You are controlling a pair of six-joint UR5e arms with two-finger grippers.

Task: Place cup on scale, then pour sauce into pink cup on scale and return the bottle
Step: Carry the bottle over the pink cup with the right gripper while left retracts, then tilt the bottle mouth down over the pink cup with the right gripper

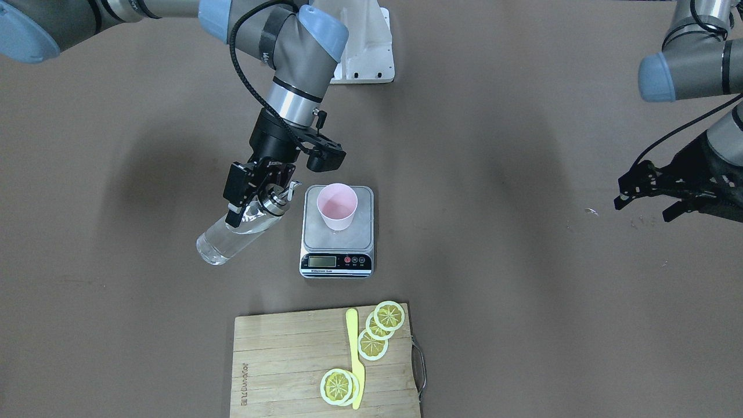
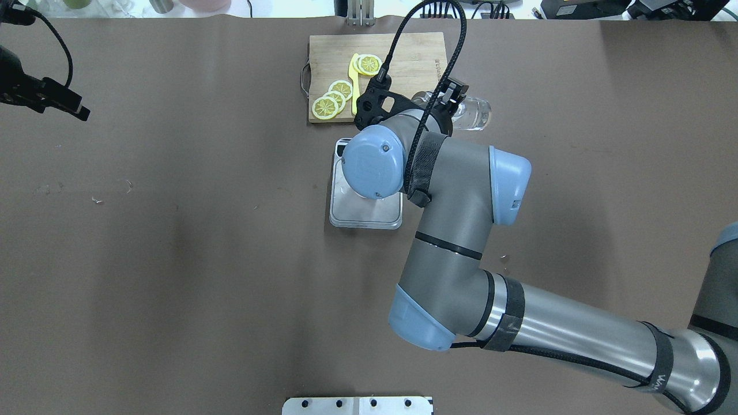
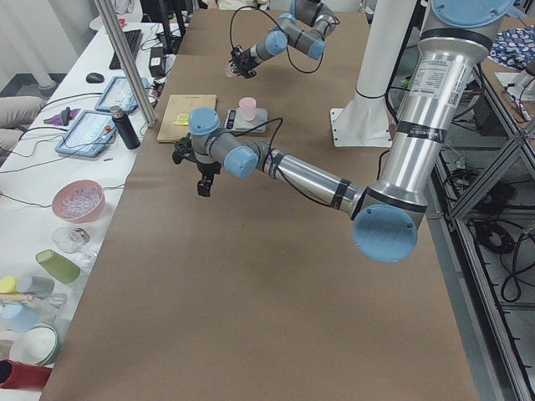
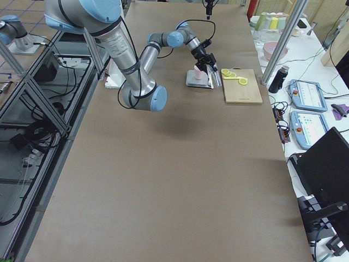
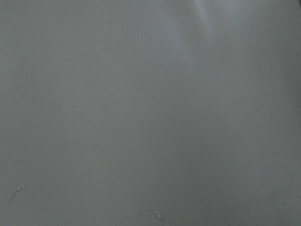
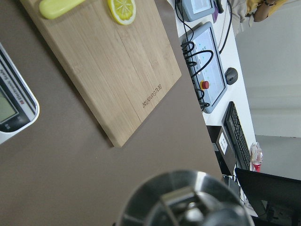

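Note:
The pale pink cup [image 1: 336, 206] stands upright on the scale [image 1: 364, 231] at mid-table. My right gripper [image 1: 255, 194] is shut on the neck of the clear glass bottle [image 1: 232, 235] and holds it tilted above the table just beside the scale. Its metal spout [image 1: 287, 191] points toward the cup, short of the rim. Clear sauce shows inside the bottle, and no stream is visible. The bottle's cap fills the bottom of the right wrist view [image 6: 186, 202]. The overhead view shows the bottle [image 2: 470, 112], while my arm hides the cup. My left gripper [image 1: 641, 209] is open and empty, far to the side.
A wooden cutting board [image 1: 284, 360] with lemon slices [image 1: 380, 331] and a yellow knife [image 1: 354, 354] lies beyond the scale. The white robot base plate [image 1: 368, 52] is at the robot's edge of the table. The left wrist view shows only bare brown table.

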